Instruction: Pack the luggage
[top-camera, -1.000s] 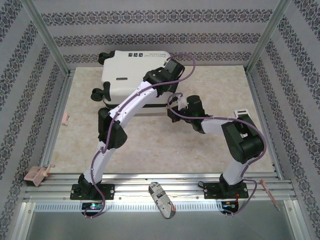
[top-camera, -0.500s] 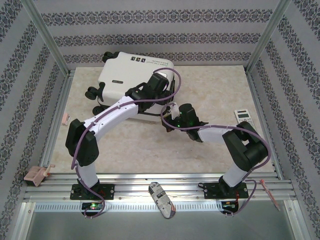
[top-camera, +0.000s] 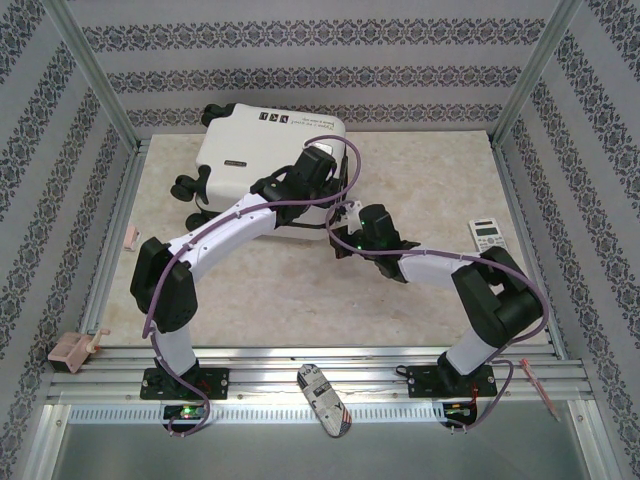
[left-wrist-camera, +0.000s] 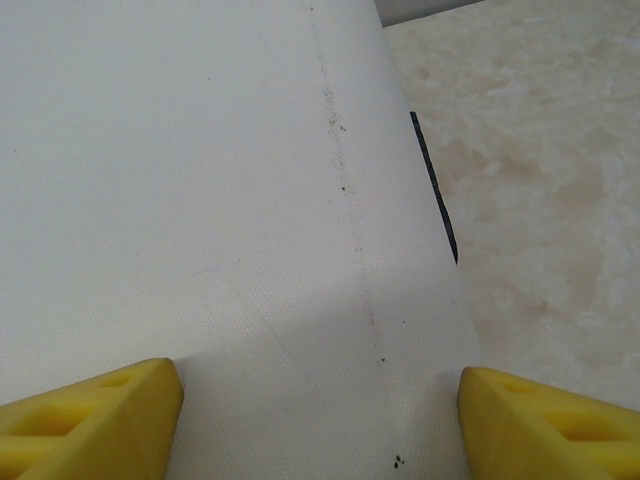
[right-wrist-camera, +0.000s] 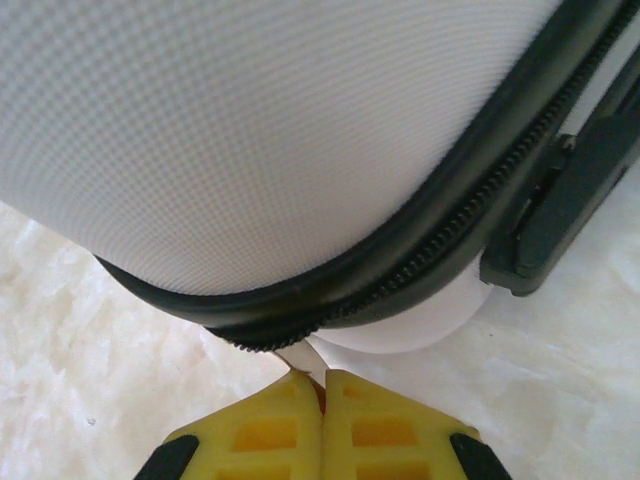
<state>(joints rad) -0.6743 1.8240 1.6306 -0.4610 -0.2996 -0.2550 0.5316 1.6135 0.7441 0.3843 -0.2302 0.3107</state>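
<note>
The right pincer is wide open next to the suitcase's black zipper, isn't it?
Not quite. The right pincer is shut, not open: its yellow fingers are pressed together on a thin metal tab. It is indeed next to the black zipper of the suitcase. The right wrist view shows this.

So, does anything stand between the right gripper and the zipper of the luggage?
Nothing visible does. The right gripper is closed on the zipper pull, right at the black zipper band on the corner of the luggage.
</note>
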